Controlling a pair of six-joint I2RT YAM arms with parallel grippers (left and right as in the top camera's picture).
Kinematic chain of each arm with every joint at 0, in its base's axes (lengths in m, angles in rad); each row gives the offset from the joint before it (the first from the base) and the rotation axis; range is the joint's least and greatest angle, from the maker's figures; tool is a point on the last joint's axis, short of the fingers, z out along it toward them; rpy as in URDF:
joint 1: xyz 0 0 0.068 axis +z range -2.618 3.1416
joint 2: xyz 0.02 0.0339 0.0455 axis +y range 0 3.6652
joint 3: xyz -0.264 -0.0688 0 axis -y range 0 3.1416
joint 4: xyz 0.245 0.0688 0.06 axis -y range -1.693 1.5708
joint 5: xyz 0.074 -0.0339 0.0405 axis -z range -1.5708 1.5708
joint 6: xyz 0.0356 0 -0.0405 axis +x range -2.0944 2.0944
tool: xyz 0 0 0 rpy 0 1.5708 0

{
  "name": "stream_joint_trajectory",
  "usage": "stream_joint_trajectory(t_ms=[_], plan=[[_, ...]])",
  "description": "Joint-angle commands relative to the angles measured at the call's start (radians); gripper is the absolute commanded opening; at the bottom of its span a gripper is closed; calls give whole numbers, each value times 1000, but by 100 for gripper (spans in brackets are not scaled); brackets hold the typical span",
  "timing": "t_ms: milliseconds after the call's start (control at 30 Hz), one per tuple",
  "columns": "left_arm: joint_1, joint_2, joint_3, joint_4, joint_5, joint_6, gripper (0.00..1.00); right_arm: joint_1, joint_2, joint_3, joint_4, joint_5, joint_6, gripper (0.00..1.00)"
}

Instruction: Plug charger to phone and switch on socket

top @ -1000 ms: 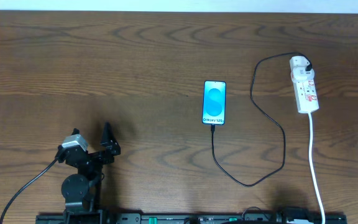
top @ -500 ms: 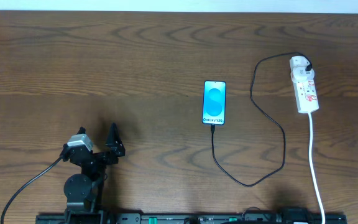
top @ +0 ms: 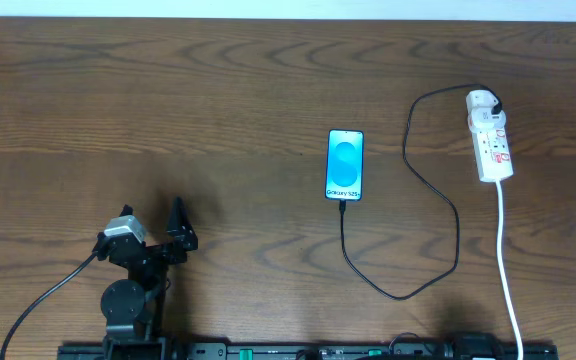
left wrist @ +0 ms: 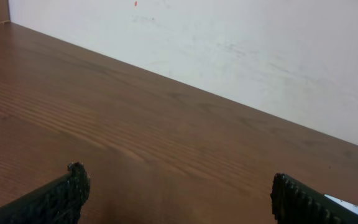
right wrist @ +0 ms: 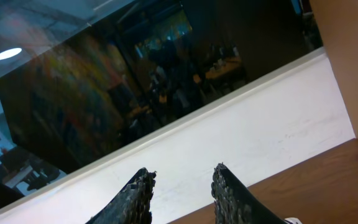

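Note:
The phone lies flat mid-table, its light-blue screen up. The charger, a thin black cable, runs from the phone's near edge, loops right and ends in a black adapter at the far end of the socket, a white power strip with red marks. My left gripper hovers at the near left, far from all three, and stands open over bare wood. My right gripper is outside the overhead view. It points up at a wall and a dark window, open with nothing between its fingers.
The socket's white cord runs down toward the table's near edge. A black rail lines the near edge, with the left arm's base on it. A white wall borders the far side of the table.
The right arm, seen at the overhead view's right edge a second ago, has left that view. My left gripper shifted slightly and stayed open. Phone, charger and socket have not moved.

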Motion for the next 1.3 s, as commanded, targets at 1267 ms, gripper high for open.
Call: stream_joint_trajectory(t_ms=[1267], plan=[[8,-5,-13,-40,47,414,95,10,-15,3,79,-187,-13,38]])
